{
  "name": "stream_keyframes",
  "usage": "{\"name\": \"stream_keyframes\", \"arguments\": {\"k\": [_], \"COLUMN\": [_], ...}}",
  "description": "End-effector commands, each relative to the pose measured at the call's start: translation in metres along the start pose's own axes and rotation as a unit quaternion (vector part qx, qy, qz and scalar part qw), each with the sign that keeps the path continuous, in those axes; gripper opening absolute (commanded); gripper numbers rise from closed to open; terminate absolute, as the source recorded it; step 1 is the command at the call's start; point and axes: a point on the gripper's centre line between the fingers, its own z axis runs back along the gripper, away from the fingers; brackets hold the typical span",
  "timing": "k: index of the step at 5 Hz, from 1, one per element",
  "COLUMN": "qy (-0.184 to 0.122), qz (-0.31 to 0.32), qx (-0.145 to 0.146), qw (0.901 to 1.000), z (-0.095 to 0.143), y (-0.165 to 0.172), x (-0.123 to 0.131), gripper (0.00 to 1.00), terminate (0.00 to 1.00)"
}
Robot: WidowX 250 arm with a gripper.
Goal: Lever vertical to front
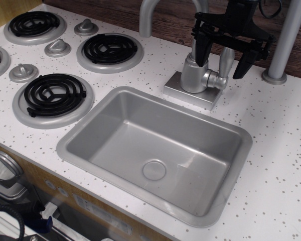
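You see the lever [226,61] standing upright on the round side pivot of the tap body [194,75], behind the sink [226,206] on the speckled table [281,150], with the black gripper [221,52] straddling it, jaws spread open.

i see open counter right of the tap body [195,74], spout pipe [149,15] crowding behind-left, grey pole [286,42] blocking far right, sink [90,125] open in front

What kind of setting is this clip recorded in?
Most likely a toy play kitchen: a white speckled countertop with a moulded grey sink, coil burners with silver knobs, and a plastic-looking faucet under the black pincer.
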Motion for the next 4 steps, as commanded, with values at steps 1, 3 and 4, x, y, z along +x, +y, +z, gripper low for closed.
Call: {"name": "stream_keyframes", "arguments": {"k": [1, 3, 4], "qy": [0.0, -0.133, -0.181], "qz": [0.0, -0.019, -0.031], "qx": [0.0, -0.002, 0.006], "qw": [1.0, 0.9909, 0.9831], "z": [0.0, 0.001, 0.003], "y": [0.0, 0.003, 0.004], "x": [0.0, 0.015, 0.027], "gripper": [1.0, 1.0, 1.0], "terminate": [0.0, 0.0, 0.0]}}
